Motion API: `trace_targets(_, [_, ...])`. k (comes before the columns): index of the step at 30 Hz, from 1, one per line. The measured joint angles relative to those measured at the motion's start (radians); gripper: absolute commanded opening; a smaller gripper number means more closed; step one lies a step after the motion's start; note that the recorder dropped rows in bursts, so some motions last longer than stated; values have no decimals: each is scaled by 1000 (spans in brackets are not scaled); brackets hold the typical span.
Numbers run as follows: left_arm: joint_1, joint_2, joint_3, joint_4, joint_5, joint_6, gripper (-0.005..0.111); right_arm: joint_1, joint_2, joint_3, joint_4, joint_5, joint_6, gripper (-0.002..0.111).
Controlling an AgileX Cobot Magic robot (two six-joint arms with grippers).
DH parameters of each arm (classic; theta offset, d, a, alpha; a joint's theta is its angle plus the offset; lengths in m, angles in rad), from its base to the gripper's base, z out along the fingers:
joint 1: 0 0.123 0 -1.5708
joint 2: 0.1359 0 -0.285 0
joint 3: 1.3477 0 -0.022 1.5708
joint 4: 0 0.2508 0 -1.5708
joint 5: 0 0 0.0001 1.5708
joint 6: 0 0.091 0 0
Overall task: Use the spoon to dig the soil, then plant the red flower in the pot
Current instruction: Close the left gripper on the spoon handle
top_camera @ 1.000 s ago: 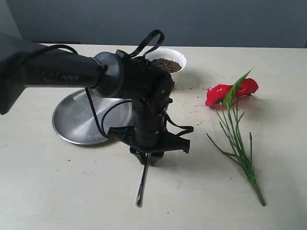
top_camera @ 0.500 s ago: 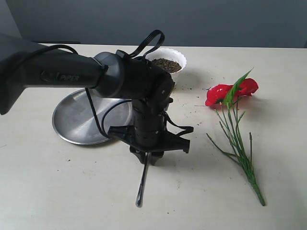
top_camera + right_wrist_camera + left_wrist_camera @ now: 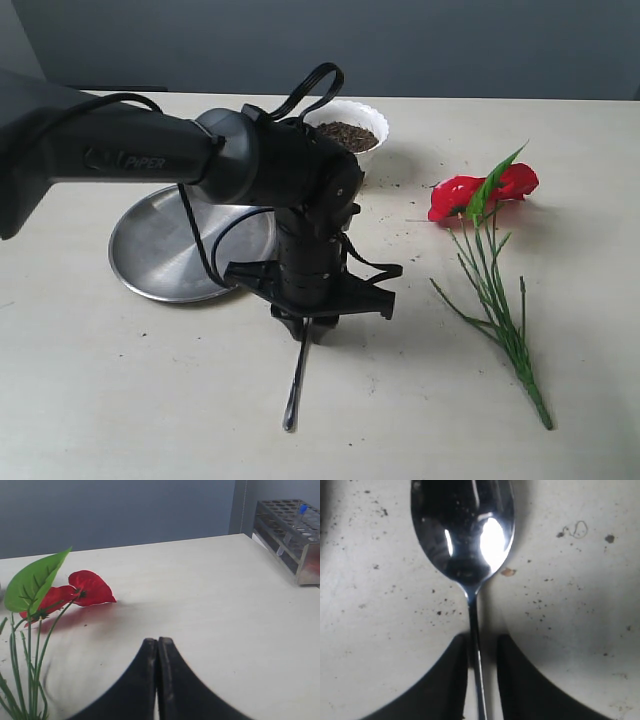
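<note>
The steel spoon (image 3: 294,388) lies flat on the table, its handle end pointing toward the front edge. My left gripper (image 3: 308,334) stands straight down over it. In the left wrist view the spoon (image 3: 465,530) shows its shiny bowl, and my left gripper (image 3: 482,645) straddles the thin handle, narrowly open, with a gap beside one finger. The white scalloped pot (image 3: 377,120) holds dark soil (image 3: 346,135) behind the arm. The red flower (image 3: 455,195) lies on the table at the right. My right gripper (image 3: 158,642) is shut and empty, near the red flower (image 3: 87,587).
A round steel plate (image 3: 160,250) sits left of the arm. Dark soil crumbs (image 3: 395,183) are scattered near the pot. The flower's long green stems (image 3: 500,310) run toward the front right. A metal test-tube rack (image 3: 292,530) stands at the table's far corner.
</note>
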Motion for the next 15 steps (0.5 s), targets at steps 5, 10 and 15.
trace_targets(5, [0,0,0,0,0,0,18,0,0,0,0,0,0,-1])
trace_targets(10, [0,0,0,2,0,0,18,0,0,0,0,0,0,-1])
trace_targets(15, [0,0,0,7,0,0,18,0,0,0,0,0,0,-1])
